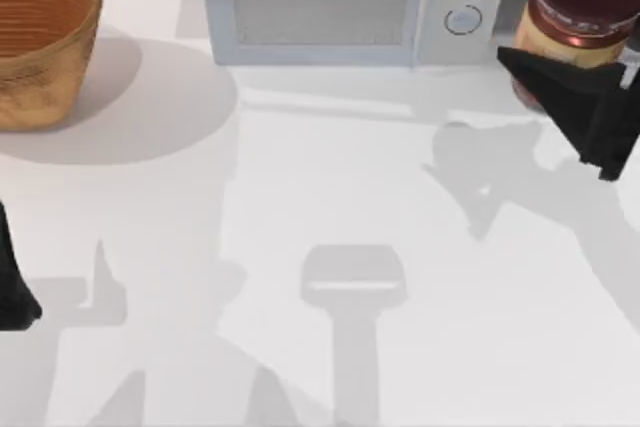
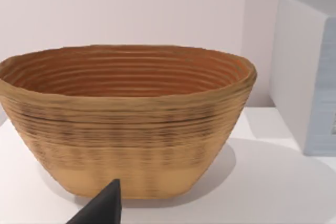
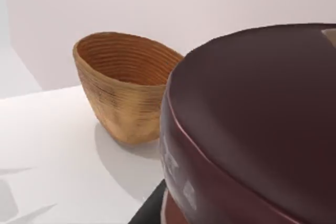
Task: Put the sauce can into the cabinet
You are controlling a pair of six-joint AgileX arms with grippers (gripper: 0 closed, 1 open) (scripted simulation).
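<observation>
The white table (image 1: 300,197) carries a pale microwave (image 1: 340,2) with two round knobs along its far edge and a woven basket (image 1: 40,42) at the far left corner. At the far right, beside the microwave's knob end, the right gripper (image 1: 560,97) is clamped on the sauce can (image 1: 580,7) (dark maroon lid, yellowish label), holding it raised above the table. The left gripper (image 1: 12,287) sits parked at the near left edge, and whether its fingers are apart I cannot tell.
</observation>
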